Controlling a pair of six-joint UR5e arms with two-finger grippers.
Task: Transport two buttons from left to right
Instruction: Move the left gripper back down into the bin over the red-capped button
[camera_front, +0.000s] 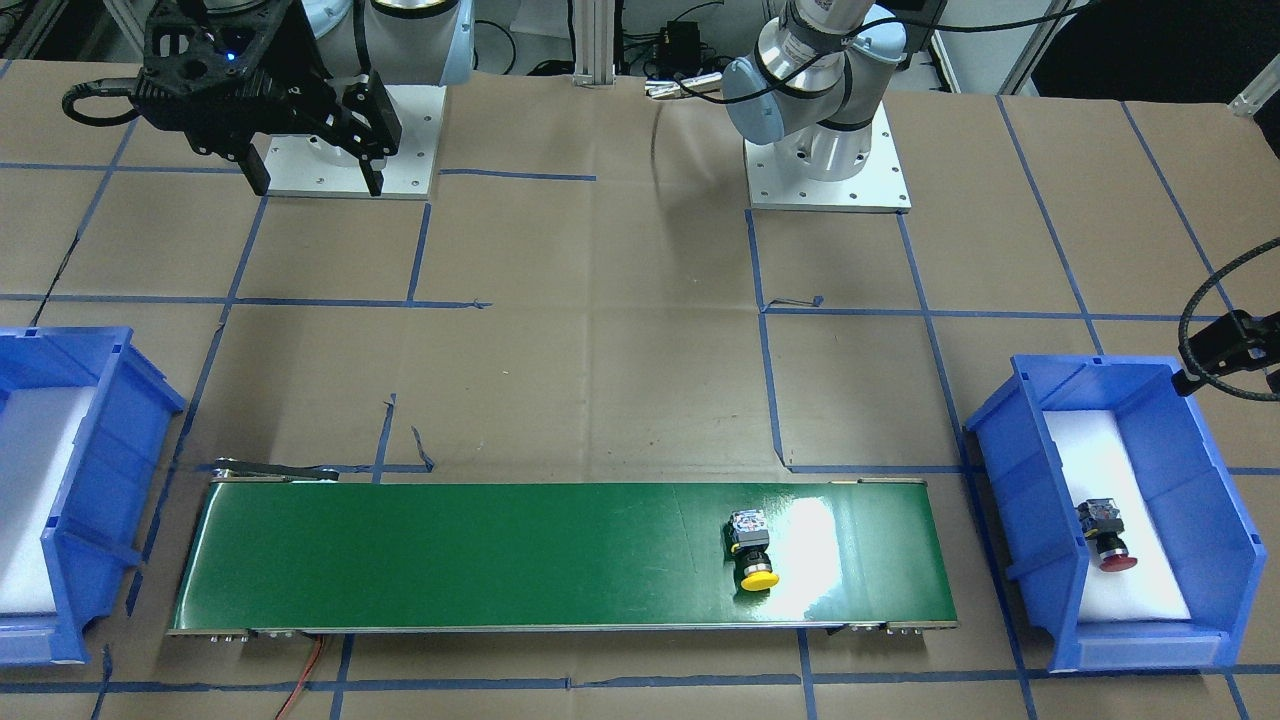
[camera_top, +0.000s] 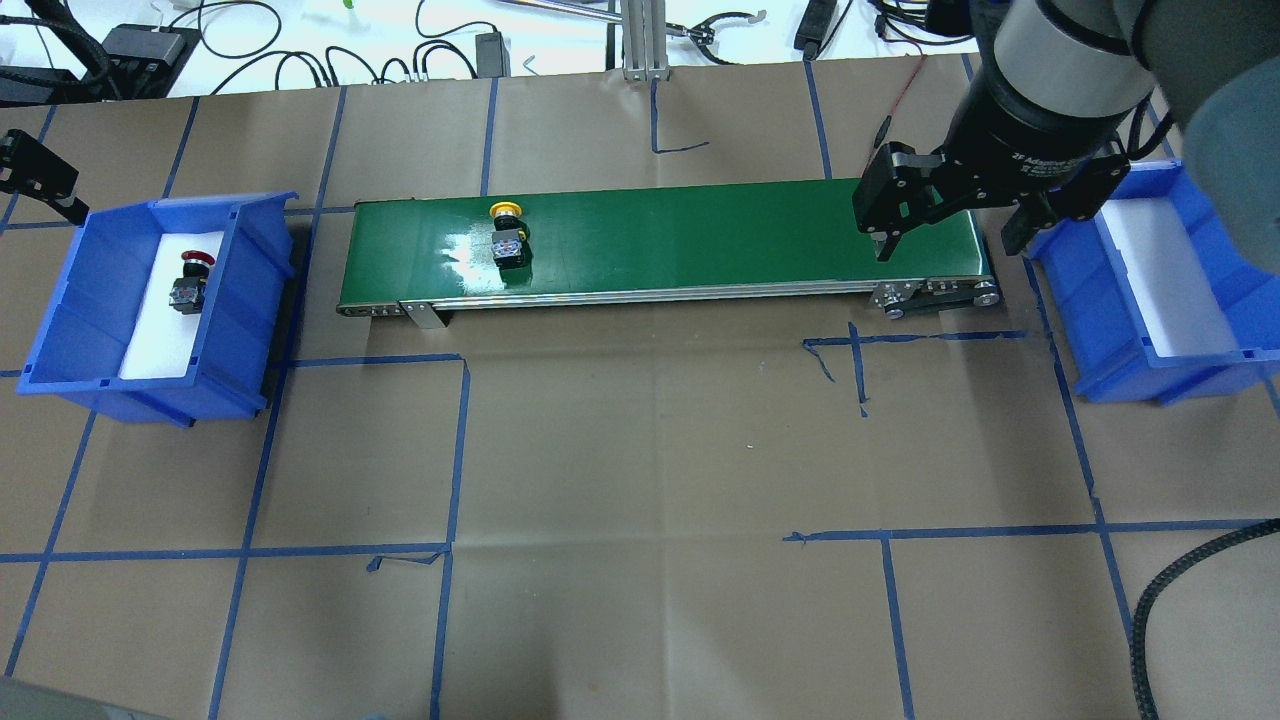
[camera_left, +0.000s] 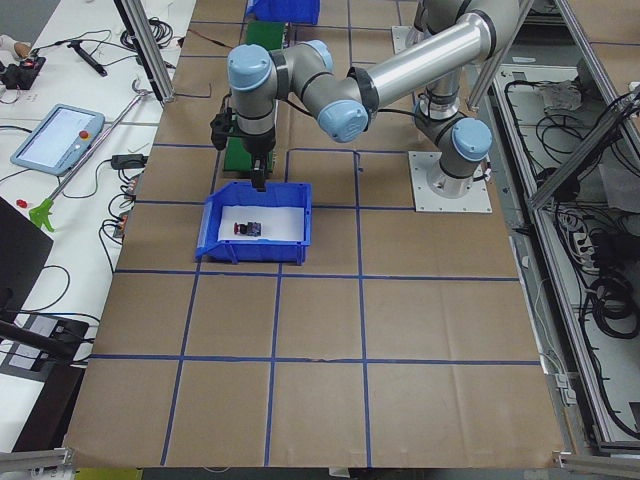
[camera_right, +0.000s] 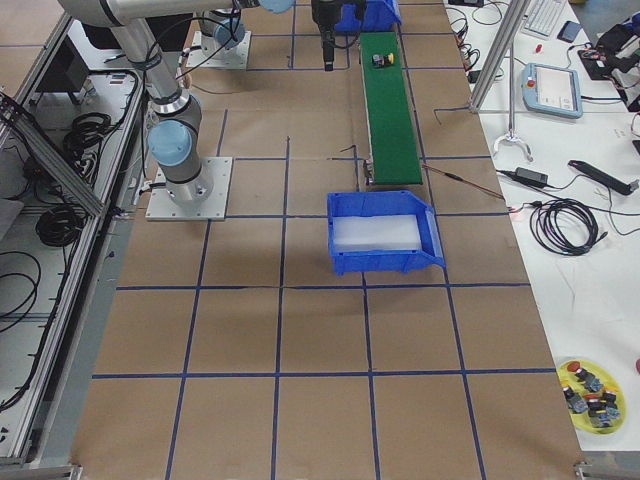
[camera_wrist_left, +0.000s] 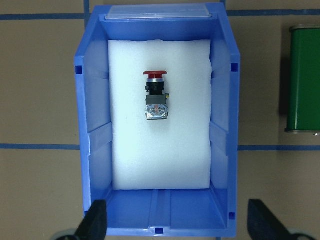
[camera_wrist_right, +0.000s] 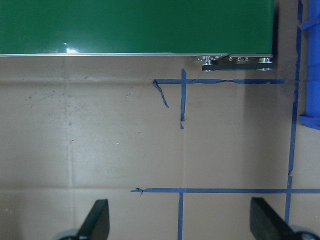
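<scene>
Yellow-capped button (camera_top: 508, 235): lies on its side on the green conveyor belt (camera_top: 700, 240), in the belt's left portion, cap pointing away from the robot. Nothing touches it.

Red-capped button (camera_wrist_left: 156, 95): lies on its side on the white foam pad (camera_wrist_left: 160, 160) inside the left blue bin (camera_top: 60, 300), near the pad's middle, clear of the bin walls.

Left gripper (camera_wrist_left: 180, 222): hangs above the left blue bin, its wrist camera looking straight down into it. Jaws are spread wide and hold nothing — both fingertips (camera_wrist_left: 97, 220) show at the lower edge of the wrist view, well above the red-capped button.

Right gripper (camera_top: 945, 245): hangs in the air over the open table, between the green conveyor belt and the robot's base. Jaws are released, with nothing between them; its wrist view shows the belt's near edge and the paper-covered table (camera_top: 650, 450) with blue tape lines. It is well apart from the yellow-capped button.

The right blue bin is lined with a white foam insert (camera_top: 1165, 280).
</scene>
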